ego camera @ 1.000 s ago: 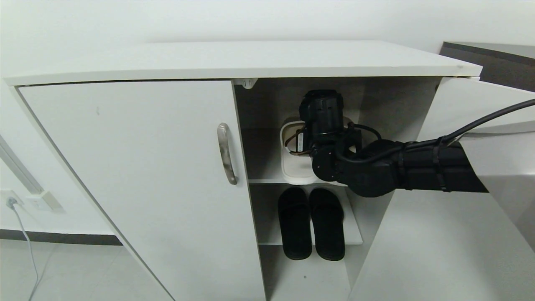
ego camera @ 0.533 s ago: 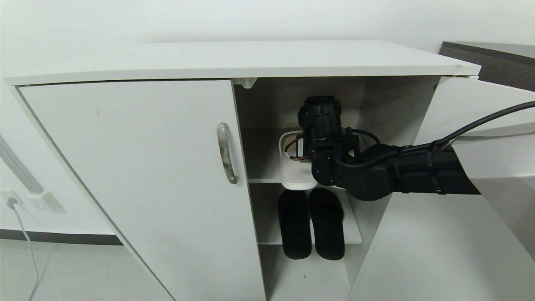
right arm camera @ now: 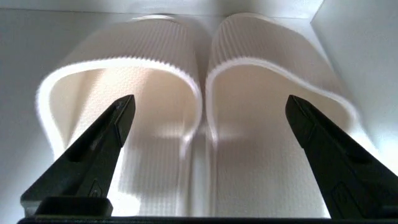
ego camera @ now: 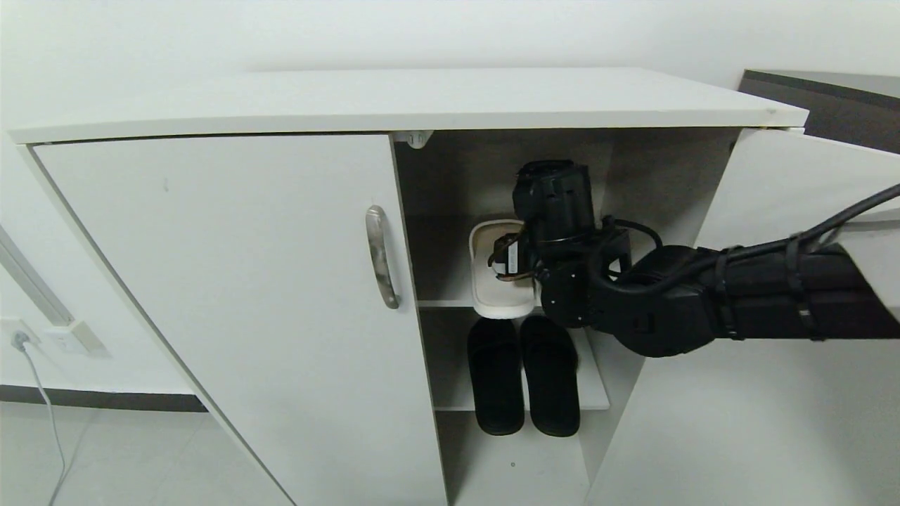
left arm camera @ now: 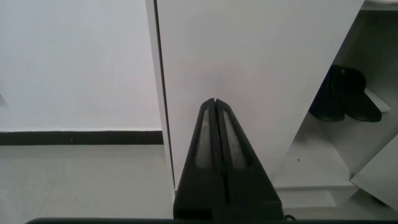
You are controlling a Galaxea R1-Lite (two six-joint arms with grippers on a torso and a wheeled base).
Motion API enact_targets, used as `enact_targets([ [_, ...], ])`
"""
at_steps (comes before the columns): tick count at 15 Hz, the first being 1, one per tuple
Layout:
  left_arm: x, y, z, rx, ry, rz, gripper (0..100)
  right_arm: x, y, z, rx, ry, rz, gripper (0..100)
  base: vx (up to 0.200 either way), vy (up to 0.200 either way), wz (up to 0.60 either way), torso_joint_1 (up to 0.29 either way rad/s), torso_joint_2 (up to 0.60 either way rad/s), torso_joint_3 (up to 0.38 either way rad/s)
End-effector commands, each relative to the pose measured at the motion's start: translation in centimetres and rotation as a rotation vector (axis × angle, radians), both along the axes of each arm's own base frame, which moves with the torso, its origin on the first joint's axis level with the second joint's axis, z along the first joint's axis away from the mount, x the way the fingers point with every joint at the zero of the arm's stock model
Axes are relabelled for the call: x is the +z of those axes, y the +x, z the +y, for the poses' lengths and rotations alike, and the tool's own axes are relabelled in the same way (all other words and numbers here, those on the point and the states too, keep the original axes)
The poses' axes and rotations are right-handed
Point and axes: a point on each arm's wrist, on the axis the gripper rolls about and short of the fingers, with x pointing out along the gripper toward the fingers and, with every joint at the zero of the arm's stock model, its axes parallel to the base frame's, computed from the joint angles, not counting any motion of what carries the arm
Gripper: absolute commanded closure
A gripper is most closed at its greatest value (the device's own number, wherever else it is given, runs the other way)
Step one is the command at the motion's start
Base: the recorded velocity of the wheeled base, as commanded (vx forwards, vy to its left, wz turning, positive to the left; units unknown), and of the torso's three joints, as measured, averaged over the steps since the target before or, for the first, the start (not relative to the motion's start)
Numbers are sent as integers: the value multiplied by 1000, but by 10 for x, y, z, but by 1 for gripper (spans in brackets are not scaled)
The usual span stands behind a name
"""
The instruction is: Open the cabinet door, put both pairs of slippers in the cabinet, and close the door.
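The white slippers [ego camera: 496,299] are seen on the upper shelf [ego camera: 441,304], heels overhanging its edge, between the wide-open right jaws; they could be dragged off if snagged during withdrawal. The left jaws are closed

The right arm [ego camera: 703,302] reaches in from the right with its forearm close to level and a black cable strapped along it. Its wrist [ego camera: 555,204] turns forward past the last joint. The right gripper [right arm camera: 209,106] stands wide open, its two dark fingers [right arm camera: 87,162] splayed apart and a broad gap between their tips. The left gripper [left arm camera: 214,109] is closed. Its two fingers [left arm camera: 204,143] lie pressed flat against each other along their whole length and taper to one narrow tip.
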Motion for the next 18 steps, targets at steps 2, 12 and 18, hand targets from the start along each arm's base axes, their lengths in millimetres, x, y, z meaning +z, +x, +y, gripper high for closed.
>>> enact_targets([
  [2,0,0,0,0,0,0,100,13,-49,-14,68,32,-26,0,0,0,0,0,0,0],
  [12,0,0,0,-1,3,0,100,-46,-104,-50,176,38,-37,100,0,0,0,0,0,0],
  [18,0,0,0,-1,3,0,100,-57,-105,-48,213,25,-4,100,0,0,0,0,0,0],
])
